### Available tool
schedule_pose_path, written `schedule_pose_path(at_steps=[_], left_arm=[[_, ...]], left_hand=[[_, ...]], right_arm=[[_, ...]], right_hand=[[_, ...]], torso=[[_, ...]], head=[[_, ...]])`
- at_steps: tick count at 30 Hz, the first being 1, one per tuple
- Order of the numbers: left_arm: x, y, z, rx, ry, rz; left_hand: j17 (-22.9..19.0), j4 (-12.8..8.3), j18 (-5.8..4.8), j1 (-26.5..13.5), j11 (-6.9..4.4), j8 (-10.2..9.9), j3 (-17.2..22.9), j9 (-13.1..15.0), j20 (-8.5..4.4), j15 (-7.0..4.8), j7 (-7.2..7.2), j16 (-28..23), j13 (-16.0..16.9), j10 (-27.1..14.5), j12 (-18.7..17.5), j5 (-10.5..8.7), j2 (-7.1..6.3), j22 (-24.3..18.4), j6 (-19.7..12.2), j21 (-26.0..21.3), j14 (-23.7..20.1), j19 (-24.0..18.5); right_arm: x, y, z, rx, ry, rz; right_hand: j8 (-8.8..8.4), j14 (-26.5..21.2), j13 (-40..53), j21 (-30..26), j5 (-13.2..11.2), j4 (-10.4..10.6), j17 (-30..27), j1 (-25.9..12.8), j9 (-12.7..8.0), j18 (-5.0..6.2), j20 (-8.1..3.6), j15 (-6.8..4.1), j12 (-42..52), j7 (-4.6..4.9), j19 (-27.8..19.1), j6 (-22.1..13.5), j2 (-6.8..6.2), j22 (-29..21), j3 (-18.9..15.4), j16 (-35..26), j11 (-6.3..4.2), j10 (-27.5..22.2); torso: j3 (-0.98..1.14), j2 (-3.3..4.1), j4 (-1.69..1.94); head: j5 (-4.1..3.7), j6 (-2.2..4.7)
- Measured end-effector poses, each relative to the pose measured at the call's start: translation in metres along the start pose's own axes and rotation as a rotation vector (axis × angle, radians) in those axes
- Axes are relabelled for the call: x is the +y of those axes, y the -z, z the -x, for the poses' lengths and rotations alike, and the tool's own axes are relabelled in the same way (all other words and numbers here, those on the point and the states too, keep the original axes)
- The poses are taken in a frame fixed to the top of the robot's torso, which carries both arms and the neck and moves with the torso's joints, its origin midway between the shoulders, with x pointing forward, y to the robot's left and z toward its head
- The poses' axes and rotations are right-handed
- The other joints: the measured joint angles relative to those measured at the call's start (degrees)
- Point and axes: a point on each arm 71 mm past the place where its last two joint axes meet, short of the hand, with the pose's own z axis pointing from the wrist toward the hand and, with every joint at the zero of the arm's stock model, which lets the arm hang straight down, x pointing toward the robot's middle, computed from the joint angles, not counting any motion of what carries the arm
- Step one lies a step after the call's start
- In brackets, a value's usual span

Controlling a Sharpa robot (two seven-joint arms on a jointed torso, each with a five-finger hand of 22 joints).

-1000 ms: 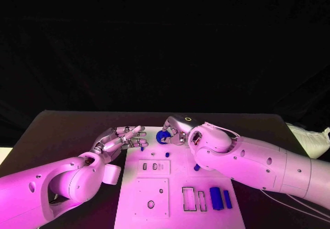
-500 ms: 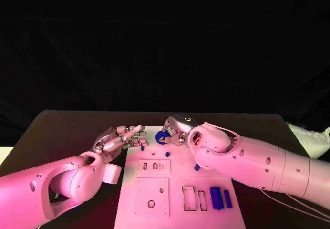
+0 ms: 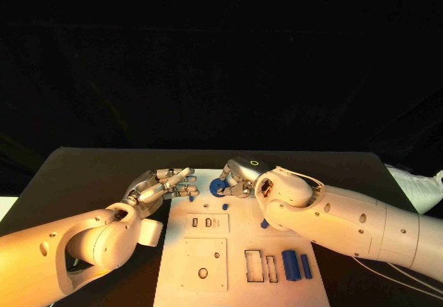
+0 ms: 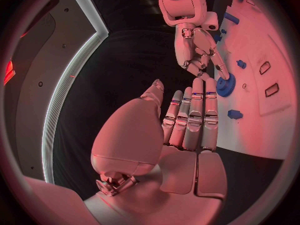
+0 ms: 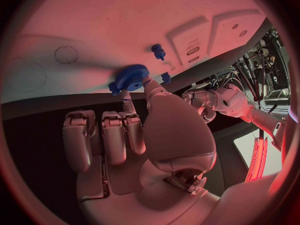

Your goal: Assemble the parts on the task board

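Gear (image 3: 217, 187) first: we see the blue toothed wheel at the far end of the task board (image 3: 235, 275), and our right hand (image 3: 242, 179) has it pinched between thumb and a fingertip; the right wrist view shows it at the board's edge (image 5: 130, 77). Our left hand (image 3: 166, 186) hovers just beside that end of the board, fingers straight, side by side and holding nothing, as the left wrist view confirms (image 4: 187, 120). A small blue peg (image 3: 225, 206) stands on the board near the gear. Two long blue bars (image 3: 296, 265) lie side by side toward the near right of the board, next to rectangular slots (image 3: 259, 267). Board and arms sit over the black tabletop (image 3: 83, 173).
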Motion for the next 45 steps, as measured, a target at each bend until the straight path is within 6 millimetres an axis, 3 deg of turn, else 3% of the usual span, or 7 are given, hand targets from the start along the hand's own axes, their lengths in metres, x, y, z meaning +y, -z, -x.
schedule_pose_path(at_steps=[4,13,24,29,32,37,45], left_arm=[[0.0,0.0,0.0,0.0,0.0,0.0],[0.0,0.0,0.0,0.0,0.001,0.001],[0.0,-0.001,-0.001,0.001,0.002,0.002],[0.0,0.0,0.0,0.0,0.002,0.002],[0.0,0.0,0.001,-0.002,0.001,0.002],[0.0,0.001,0.003,-0.007,-0.001,0.002],[-0.001,0.002,0.006,-0.014,-0.004,0.002]], left_hand=[[0.0,0.0,0.0,0.0,0.0,0.0,0.0,0.0,0.0,0.0,0.0,0.0,0.0,0.0,0.0,0.0,0.0,0.0,0.0,0.0,0.0,0.0],[-0.01,0.0,0.0,0.0,0.0,0.0,0.0,0.0,0.0,0.0,0.0,0.0,0.0,0.0,0.0,0.0,0.0,0.0,0.0,0.0,0.0,0.0],[-0.01,0.0,0.01,0.0,0.0,0.0,0.0,0.0,0.0,0.0,0.0,0.0,0.0,0.0,0.0,0.0,0.0,0.0,0.0,-0.21,0.0,0.0],[0.04,0.0,-0.01,0.0,0.0,0.0,0.0,0.0,0.0,0.0,0.0,0.0,0.0,0.0,0.0,0.0,0.0,0.01,0.0,-0.21,0.0,0.0],[0.03,0.0,0.0,0.0,0.0,0.0,0.0,0.0,0.0,0.0,0.0,0.0,0.0,0.0,0.0,0.0,0.0,0.01,0.0,-0.21,0.0,0.0],[0.03,0.0,0.0,0.0,0.0,0.0,0.0,0.0,0.0,0.0,0.0,0.0,0.0,0.0,0.0,0.0,0.0,0.01,0.0,-0.21,0.0,0.0],[0.02,-0.16,0.0,0.0,0.0,0.0,-0.16,0.0,0.0,0.0,0.0,-0.25,0.0,0.0,-0.25,0.0,0.0,-0.05,0.0,-0.21,0.0,0.0]], right_arm=[[-0.001,0.0,0.0,-0.003,-0.002,-0.002],[-0.006,-0.001,-0.003,0.045,-0.01,-0.03],[-0.01,-0.003,-0.002,0.059,-0.059,-0.054],[-0.018,0.007,-0.004,0.033,-0.091,-0.057],[-0.028,0.018,0.0,-0.001,-0.118,-0.056],[-0.054,0.044,0.02,-0.054,-0.193,-0.04],[-0.118,0.082,0.04,-0.077,-0.319,-0.073]], right_hand=[[0.01,0.0,0.0,0.0,0.0,0.49,0.0,-0.51,0.03,0.0,0.0,0.0,0.0,0.1,0.0,-0.35,-0.04,0.0,-0.49,0.0,0.0,0.0],[0.0,0.2,-0.01,0.0,1.71,5.11,-0.01,-5.76,-0.07,0.0,0.21,0.2,-0.24,0.37,0.21,-1.61,1.69,-0.01,-3.02,0.0,-0.01,0.0],[0.0,-0.01,-0.02,0.0,3.91,5.14,-0.01,-6.26,0.0,-0.01,0.32,0.41,-0.24,0.53,0.09,-1.84,1.73,-0.01,-3.56,0.0,-0.01,0.0],[-0.09,-0.01,-0.02,0.0,5.65,4.82,-0.02,-6.25,0.36,0.0,0.41,0.41,-0.24,0.46,0.01,-1.92,1.74,-0.02,-3.88,0.0,-0.01,0.0],[-0.09,-0.01,-0.02,0.0,5.93,4.75,-0.02,-5.53,0.25,0.0,0.41,0.41,-0.24,0.53,0.0,-1.96,2.38,-0.02,-3.95,0.0,-0.01,0.0],[-0.09,-0.01,-0.03,0.0,6.0,3.41,-0.02,-2.91,0.18,0.0,0.41,0.41,-0.77,0.62,0.0,-2.66,2.31,-0.02,-4.12,0.0,0.2,-0.22],[-0.09,-0.01,-0.03,0.0,2.22,-3.24,-0.02,5.57,0.18,0.0,0.4,0.41,-1.14,0.62,0.01,-2.67,1.58,-0.02,-2.7,0.0,0.2,-0.22]], torso=[[0.0,0.01,0.0],[0.0,0.03,-0.01],[0.0,0.02,0.01],[0.0,0.01,0.02],[0.02,-0.02,0.0],[0.08,-0.11,-0.12],[0.31,-0.49,-1.16]], head=[[-0.04,0.02],[-0.14,0.04],[-0.19,-0.08],[-0.12,-0.06],[-0.05,-0.01],[0.03,0.05],[0.48,0.18]])
